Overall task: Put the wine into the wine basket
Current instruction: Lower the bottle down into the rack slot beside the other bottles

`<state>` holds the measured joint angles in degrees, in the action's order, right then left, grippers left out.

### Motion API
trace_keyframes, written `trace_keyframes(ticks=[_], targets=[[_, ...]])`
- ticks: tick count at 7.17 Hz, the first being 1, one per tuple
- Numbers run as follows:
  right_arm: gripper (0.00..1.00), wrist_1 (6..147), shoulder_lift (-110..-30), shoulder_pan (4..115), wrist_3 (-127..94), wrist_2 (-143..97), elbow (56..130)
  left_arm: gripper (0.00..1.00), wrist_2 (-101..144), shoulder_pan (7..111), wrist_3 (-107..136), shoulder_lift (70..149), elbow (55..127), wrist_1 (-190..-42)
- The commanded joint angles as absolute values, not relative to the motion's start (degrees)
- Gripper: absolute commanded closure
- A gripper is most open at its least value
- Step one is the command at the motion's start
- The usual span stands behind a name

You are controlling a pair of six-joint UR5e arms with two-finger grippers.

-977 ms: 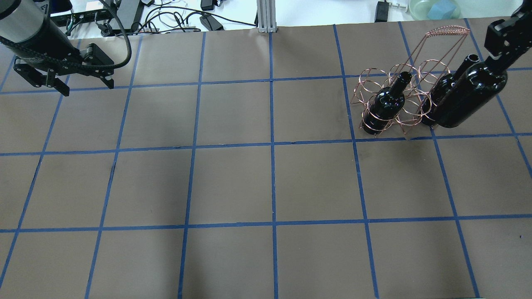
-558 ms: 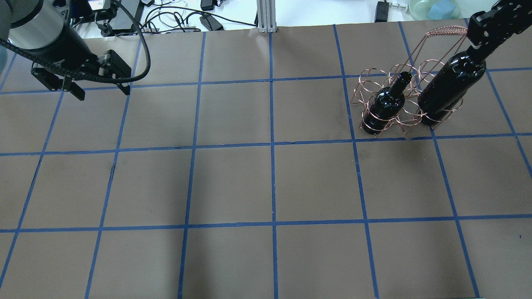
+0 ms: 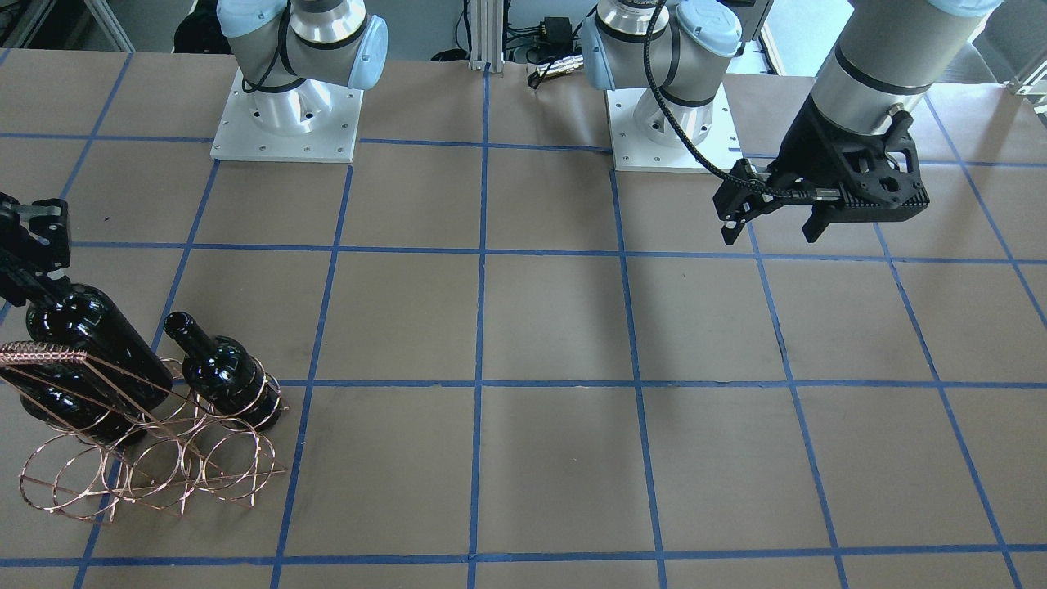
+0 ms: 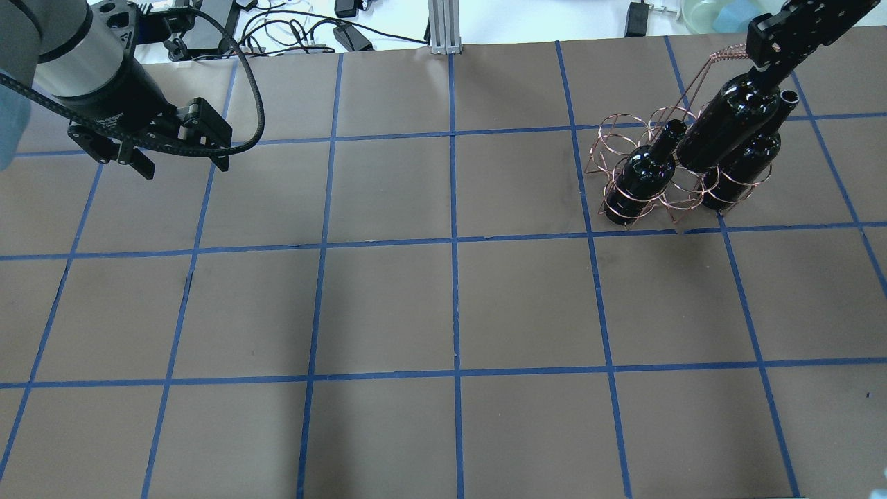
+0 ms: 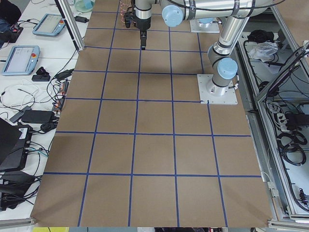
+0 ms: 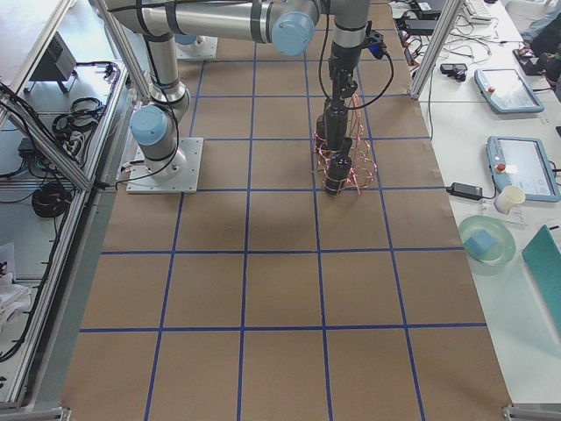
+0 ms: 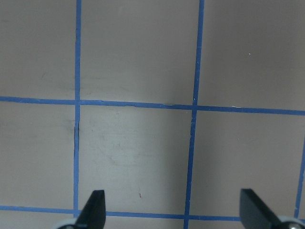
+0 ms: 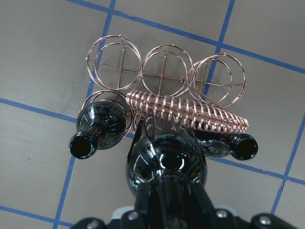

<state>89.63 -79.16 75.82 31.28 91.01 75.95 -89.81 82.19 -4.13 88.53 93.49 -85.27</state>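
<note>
The wine [image 4: 727, 125] has shifted left, above the wine basket [image 4: 627, 138].

Behind and above the robot, we look forward and down on the brown paper worktop gridded in blue tape [image 4: 388, 312], with the copper-coloured wire basket [image 4: 682, 197] far right. From the opposite side we look steeply back, so that basket falls lower left. Two high, distant cameras look along the worktop from its ends. On the left wrist we face straight down, close, with the left tool [image 7: 171, 217] at the bottom edge. On the right wrist we sit just above the basket, looking down the glossy near-black glass wine bottle [image 8: 167, 162].
</note>
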Motion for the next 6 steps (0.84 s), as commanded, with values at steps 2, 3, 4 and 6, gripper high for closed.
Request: trace_keyframes(ticks=[2, 3, 4, 6], targets=[[1.0, 90.2, -78.3, 76.1, 31.3, 91.8, 76.0, 0.0, -90.4, 82.3, -4.4, 87.5, 94.1, -86.7], [1.0, 90.1, -78.2, 76.1, 31.3, 91.8, 76.1, 0.0, -90.4, 82.2, -4.7, 87.7, 94.9, -86.6], [1.0, 90.2, -78.0, 76.1, 31.3, 91.6, 76.4, 0.0, -90.6, 82.3, -4.1, 87.2, 95.1, -86.6], [1.0, 90.9, -77.2, 76.1, 31.5, 91.8, 76.6, 0.0, -90.5, 82.2, -4.1, 87.4, 95.2, -86.6]])
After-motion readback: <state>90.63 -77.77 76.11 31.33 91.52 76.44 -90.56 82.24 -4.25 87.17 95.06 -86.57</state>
